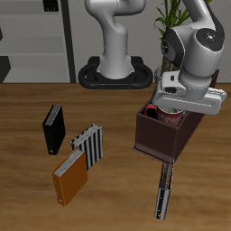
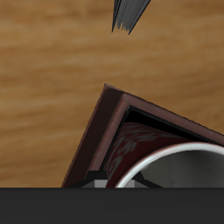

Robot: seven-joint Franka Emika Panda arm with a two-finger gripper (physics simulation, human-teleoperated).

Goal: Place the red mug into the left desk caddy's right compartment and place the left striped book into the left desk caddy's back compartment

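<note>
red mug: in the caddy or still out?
In. The red mug sits inside the left desk caddy; the wrist view shows its white rim within the walls. Which compartment: cannot tell.

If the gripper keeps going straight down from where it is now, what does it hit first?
Most likely the caddy's floor, with the red mug it already holds: the gripper points down over the left desk caddy, and the wrist view shows the mug's white rim right below. Depth is unclear, and only the fingertips are visible.
</note>
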